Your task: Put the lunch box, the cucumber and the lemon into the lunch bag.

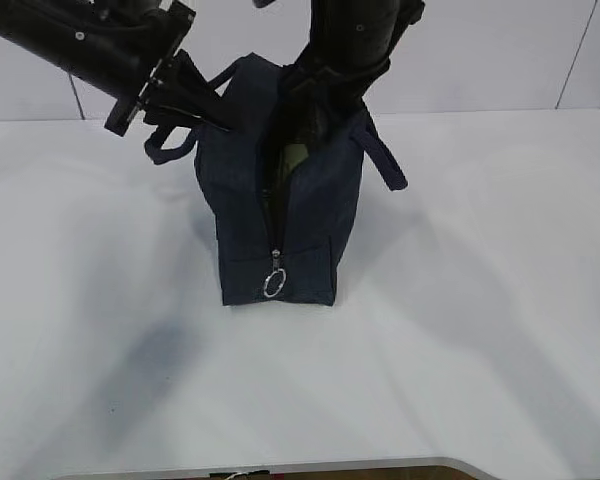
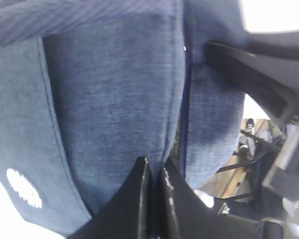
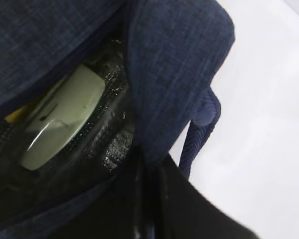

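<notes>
I saw both pincers clamped on the lunch bag (image 1: 280,215): left pincer (image 2: 153,169) and right pincer (image 3: 147,172) each pinched an opening edge; lunch box (image 3: 65,117) lay inside.

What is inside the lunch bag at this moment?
Inside the lunch bag the lunch box with its pale green lid shows, and a yellow bit beside it, perhaps the lemon. The fabric covers the rest; no cucumber is visible.
</notes>
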You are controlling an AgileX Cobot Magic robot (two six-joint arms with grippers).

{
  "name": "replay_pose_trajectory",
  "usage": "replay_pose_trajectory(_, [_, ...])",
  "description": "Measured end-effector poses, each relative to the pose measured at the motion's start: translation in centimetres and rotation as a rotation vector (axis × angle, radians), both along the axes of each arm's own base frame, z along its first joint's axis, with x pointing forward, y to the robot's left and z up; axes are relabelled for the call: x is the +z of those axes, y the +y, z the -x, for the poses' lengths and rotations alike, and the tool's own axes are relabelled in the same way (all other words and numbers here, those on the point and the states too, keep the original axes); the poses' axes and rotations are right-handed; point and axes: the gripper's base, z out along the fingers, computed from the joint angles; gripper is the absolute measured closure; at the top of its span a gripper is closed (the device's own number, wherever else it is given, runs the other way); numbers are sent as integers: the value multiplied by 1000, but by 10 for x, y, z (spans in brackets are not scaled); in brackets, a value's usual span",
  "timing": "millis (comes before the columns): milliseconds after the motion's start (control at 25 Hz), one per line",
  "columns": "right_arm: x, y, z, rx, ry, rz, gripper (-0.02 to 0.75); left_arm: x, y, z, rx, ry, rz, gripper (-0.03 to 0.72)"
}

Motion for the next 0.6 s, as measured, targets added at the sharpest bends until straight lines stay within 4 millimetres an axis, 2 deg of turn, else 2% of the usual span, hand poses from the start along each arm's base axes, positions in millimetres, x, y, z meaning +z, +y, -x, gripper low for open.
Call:
replay_pose_trajectory(160, [-8,2,-4,-4,3,4,706,-5,0,-2,2,7,-2,701])
replay_pose_trajectory(280, [-12,3,-6,-10,-1,4,652,-6,0,-2,-3,-2,-8,701])
replay_pose_trajectory(600, [-16,4,-9,-37,-4,-10,395,-8,1,-2,-18,-14,-32,690])
